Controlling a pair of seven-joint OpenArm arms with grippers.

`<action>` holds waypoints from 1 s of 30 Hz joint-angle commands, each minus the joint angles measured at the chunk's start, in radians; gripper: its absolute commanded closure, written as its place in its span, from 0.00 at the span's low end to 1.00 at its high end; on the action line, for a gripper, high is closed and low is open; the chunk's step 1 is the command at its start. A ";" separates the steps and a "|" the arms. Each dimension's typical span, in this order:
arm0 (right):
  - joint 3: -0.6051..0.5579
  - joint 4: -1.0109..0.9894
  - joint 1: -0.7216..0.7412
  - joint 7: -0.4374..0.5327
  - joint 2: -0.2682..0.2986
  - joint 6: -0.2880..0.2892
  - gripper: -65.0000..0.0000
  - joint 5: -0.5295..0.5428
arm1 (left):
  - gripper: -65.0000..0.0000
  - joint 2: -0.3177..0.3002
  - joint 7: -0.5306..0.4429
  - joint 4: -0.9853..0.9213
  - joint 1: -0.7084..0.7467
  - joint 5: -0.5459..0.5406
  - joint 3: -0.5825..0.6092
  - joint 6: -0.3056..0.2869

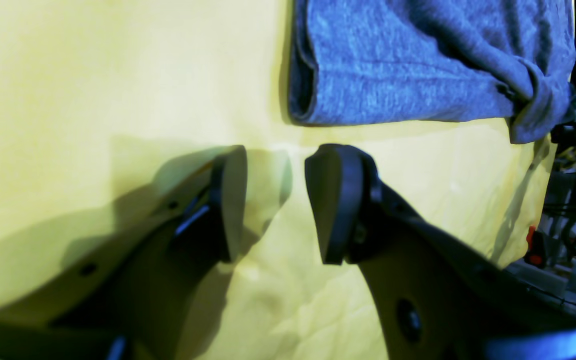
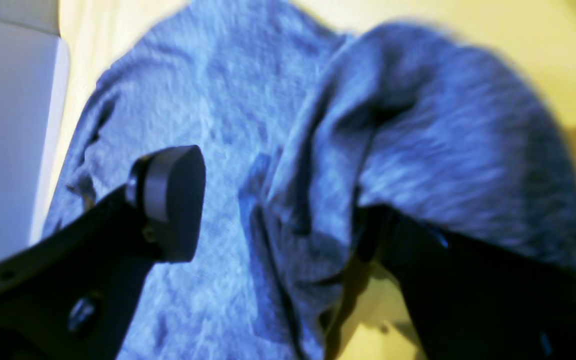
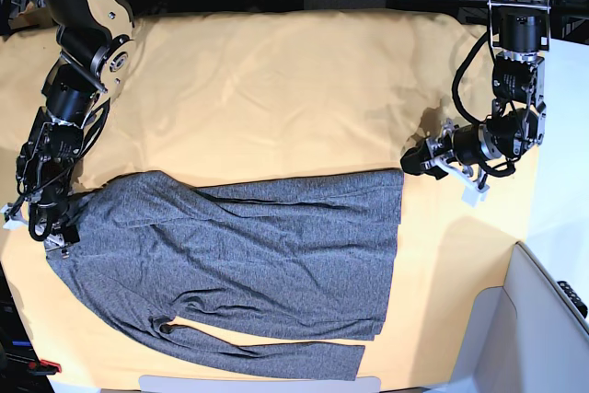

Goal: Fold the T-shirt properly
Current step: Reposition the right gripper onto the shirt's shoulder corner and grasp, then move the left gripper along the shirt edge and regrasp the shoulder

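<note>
Your right gripper (image 2: 273, 205) sits at the shoulder end of the T-shirt (image 3: 248, 255), jaws wide apart with a raised fold of grey knit between them, one finger (image 2: 168, 200) clear and nothing clamped yet. The shirt lies half-folded, its long axis running across the bench (image 3: 276, 89) between the two arms. Your left gripper (image 1: 275, 200) hovers just off the hem corner, jaws apart and empty, the hem lying straight ahead of them. Yellow cloth covers the bench; dark clutter lies beyond its far edge.
</note>
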 commanded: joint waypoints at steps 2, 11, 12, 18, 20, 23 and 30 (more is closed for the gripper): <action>-0.002 0.016 0.031 0.016 0.014 0.012 0.33 0.003 | 0.66 -0.016 -0.006 0.014 -0.019 -0.008 -0.010 0.002; -0.002 -0.088 0.027 0.018 0.042 0.016 0.60 -0.022 | 0.66 -0.016 -0.075 -0.066 -0.033 -0.007 -0.013 0.005; -0.002 -0.093 0.025 0.018 0.042 0.016 0.71 -0.031 | 0.66 -0.016 -0.081 -0.101 -0.050 -0.007 -0.013 0.005; -0.002 -0.096 0.021 0.018 0.043 0.018 0.98 -0.066 | 0.61 -0.007 -0.086 -0.345 -0.159 -0.014 -0.015 0.003; -0.002 -0.096 0.019 0.018 0.042 0.018 0.90 -0.066 | 0.61 -0.004 -0.080 -0.352 -0.170 -0.014 -0.015 0.003; -0.002 -0.096 0.013 0.018 0.042 0.018 0.79 -0.068 | 0.61 0.020 -0.058 -0.352 -0.174 -0.016 -0.015 0.003; -0.002 -0.094 0.008 0.018 0.042 0.018 0.78 -0.068 | 0.61 0.089 -0.032 -0.352 -0.174 -0.013 -0.005 0.003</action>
